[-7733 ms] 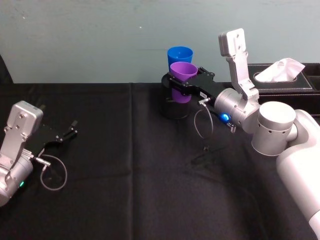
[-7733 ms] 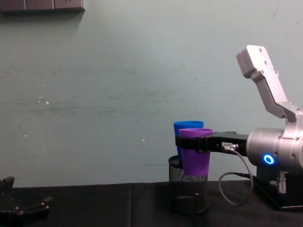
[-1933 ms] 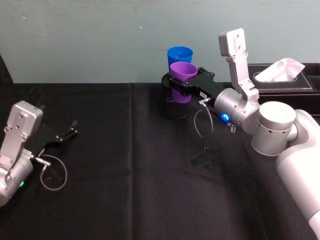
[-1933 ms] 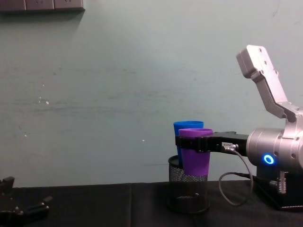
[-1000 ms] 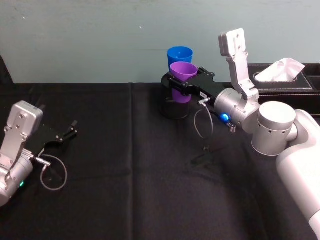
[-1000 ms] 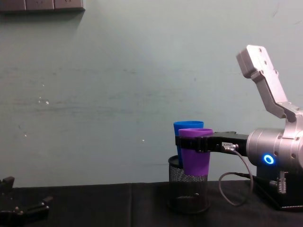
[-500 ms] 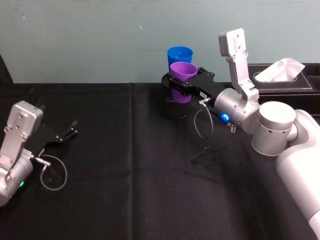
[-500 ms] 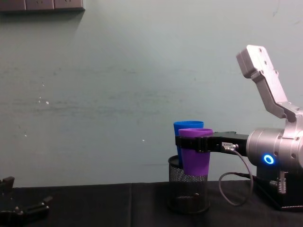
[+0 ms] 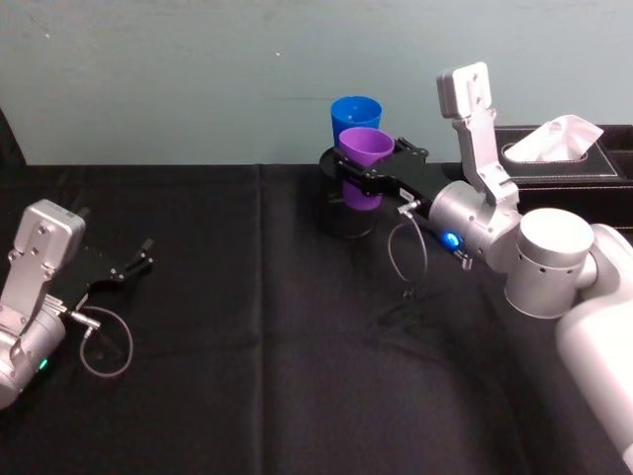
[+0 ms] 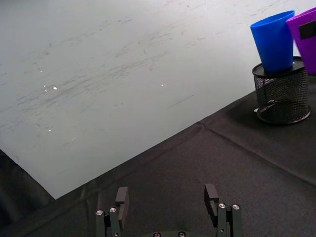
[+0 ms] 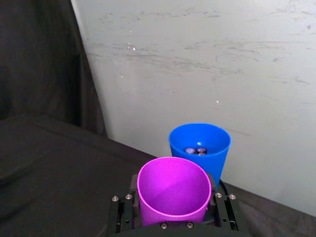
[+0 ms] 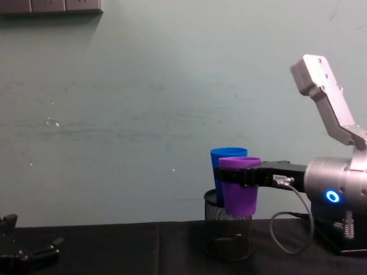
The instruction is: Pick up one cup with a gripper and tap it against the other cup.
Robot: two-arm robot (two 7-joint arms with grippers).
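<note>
Purple cup (image 9: pixel 363 166) clamped in the right gripper (image 9: pixel 371 174), held off the bench (image 9: pixel 247 327) – just at 6 o'clock of the blue cup (image 9: pixel 355 113), which stands on a black mesh holder (image 12: pixel 228 234); contact between cups unclear. Left gripper (image 9: pixel 136 263) parked at 9 o'clock on the bench, fingers spread wide.

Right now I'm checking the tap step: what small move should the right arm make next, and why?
Probably draw the purple cup, clamped in the right gripper, away from the wall and the blue cup, as the tap looks done. The blue one stands just behind it on the mesh holder, rims near level.
</note>
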